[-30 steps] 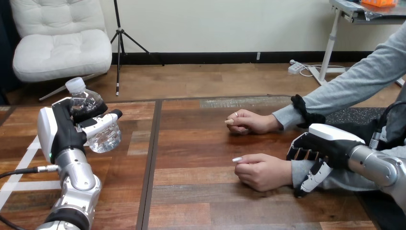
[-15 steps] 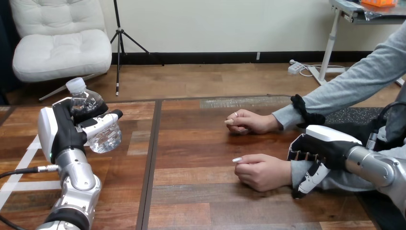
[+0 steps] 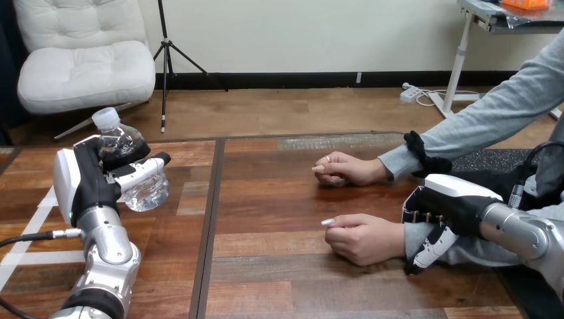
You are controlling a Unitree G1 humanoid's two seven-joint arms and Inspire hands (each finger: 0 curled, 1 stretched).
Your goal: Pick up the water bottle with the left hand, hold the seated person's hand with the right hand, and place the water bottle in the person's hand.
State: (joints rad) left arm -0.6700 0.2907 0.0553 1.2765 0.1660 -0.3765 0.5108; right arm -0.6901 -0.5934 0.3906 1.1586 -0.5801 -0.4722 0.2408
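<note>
- Person's two hands rest on the table (image 3: 279,199) at the right: farther hand (image 3: 346,169) and nearer hand (image 3: 366,238), both loosely fisted.
- Right hand (image 3: 452,203) sits over the nearer hand's grey-sleeved wrist, fingers and thumb curled round it.
- Water bottle (image 3: 130,166): clear, white cap, tilted with the cap up-left, clamped in the left hand (image 3: 93,183) above the table's left part, well apart from the person.

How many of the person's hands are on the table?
2. The far hand lies right of the table's middle; the near hand lies closer to the robot, its wrist at the right hand.
</note>
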